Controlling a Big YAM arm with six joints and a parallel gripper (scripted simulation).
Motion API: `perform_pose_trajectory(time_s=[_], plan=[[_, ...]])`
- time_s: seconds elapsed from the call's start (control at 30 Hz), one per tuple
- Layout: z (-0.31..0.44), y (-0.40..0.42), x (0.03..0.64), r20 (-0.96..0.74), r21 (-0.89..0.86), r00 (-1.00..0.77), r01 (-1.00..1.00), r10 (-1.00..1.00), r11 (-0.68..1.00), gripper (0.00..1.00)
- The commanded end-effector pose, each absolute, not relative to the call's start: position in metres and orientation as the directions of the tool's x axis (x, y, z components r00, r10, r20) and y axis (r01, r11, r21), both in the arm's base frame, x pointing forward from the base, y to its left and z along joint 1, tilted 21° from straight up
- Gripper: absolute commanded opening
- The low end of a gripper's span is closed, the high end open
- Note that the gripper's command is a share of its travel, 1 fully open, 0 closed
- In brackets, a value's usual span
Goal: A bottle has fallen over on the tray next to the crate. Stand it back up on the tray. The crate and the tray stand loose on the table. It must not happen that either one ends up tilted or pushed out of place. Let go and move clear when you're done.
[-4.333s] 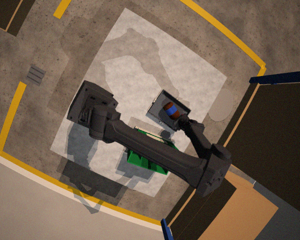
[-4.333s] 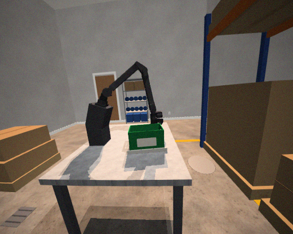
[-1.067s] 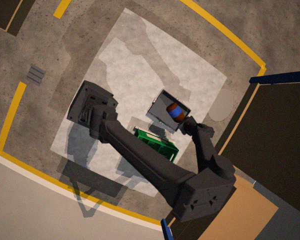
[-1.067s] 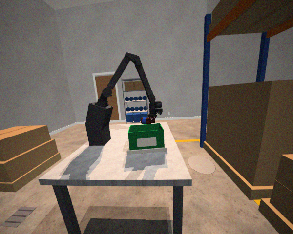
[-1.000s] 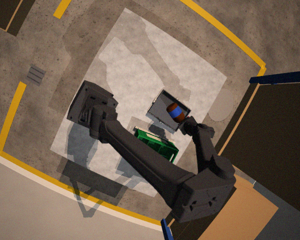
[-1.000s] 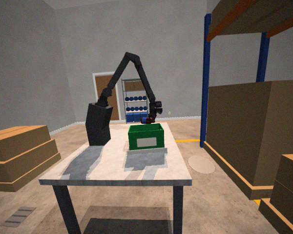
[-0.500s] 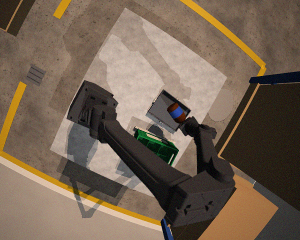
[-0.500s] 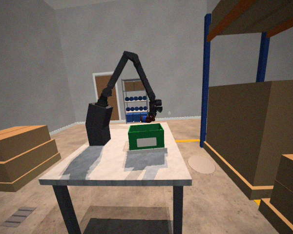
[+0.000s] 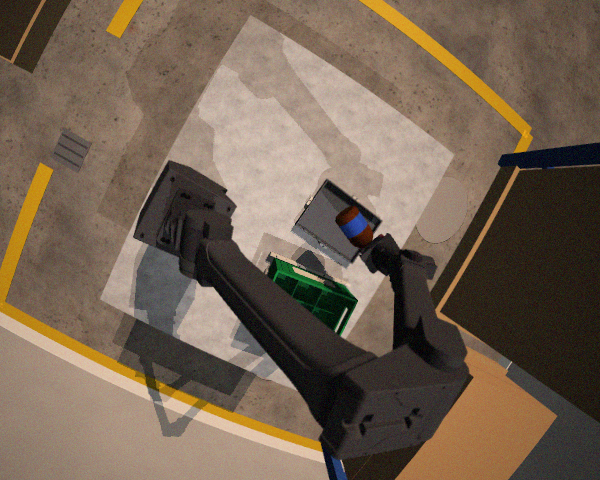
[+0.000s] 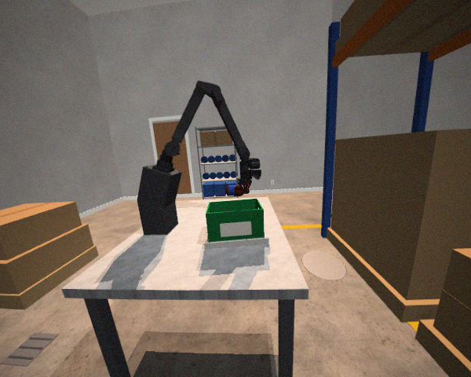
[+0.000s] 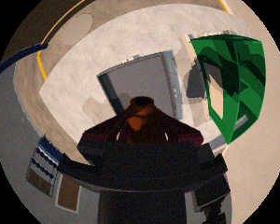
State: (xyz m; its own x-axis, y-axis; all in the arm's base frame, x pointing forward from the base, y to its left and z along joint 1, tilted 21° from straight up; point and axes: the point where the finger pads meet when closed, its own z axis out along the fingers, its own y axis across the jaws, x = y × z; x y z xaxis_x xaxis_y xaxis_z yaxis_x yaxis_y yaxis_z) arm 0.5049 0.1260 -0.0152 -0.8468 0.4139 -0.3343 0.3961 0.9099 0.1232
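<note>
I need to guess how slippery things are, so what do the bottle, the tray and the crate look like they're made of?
Bottle: brown with a blue band, smooth, possibly plastic or glass; the gripper holds it. Tray: flat grey with a slight sheen, maybe metal. Crate: bright green, matte, likely plastic.

Clearance around the work area:

- The grey tray (image 9: pixel 321 219) lies near the table's (image 9: pixel 269 144) far right part. Its floor is bare on the base side. The bottle (image 9: pixel 353 226), held lying sideways in the closed gripper (image 9: pixel 373 246), hangs above the tray corner nearest the gripper.
- The green crate (image 9: pixel 321 297) stands just beside the tray on the near side. Its walls rise above the tray rim and block a low approach from that direction.
- The arm's upper link (image 9: pixel 269 304) passes over the crate's left part.
- The arm base (image 9: pixel 179 209) stands well apart from the tray, with bare table top between them.
- Beyond the tray, the table top is unobstructed out to its far edge.
</note>
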Motion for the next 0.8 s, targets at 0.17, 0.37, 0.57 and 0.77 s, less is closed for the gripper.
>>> perform_pose_trajectory(time_s=[0.17,0.37,0.57,0.77], plan=[[0.0075,0.1343,0.5029,-0.347,0.141,-0.842,0.388,0.413,0.911,0.00],[0.0083,0.1338,0.5009,-0.345,0.139,-0.843,0.389,0.412,0.911,0.00],[0.0107,0.1340,0.5022,-0.348,0.141,-0.842,0.389,0.413,0.911,0.00],[0.0107,0.1341,0.5018,-0.347,0.141,-0.842,0.388,0.413,0.911,0.00]])
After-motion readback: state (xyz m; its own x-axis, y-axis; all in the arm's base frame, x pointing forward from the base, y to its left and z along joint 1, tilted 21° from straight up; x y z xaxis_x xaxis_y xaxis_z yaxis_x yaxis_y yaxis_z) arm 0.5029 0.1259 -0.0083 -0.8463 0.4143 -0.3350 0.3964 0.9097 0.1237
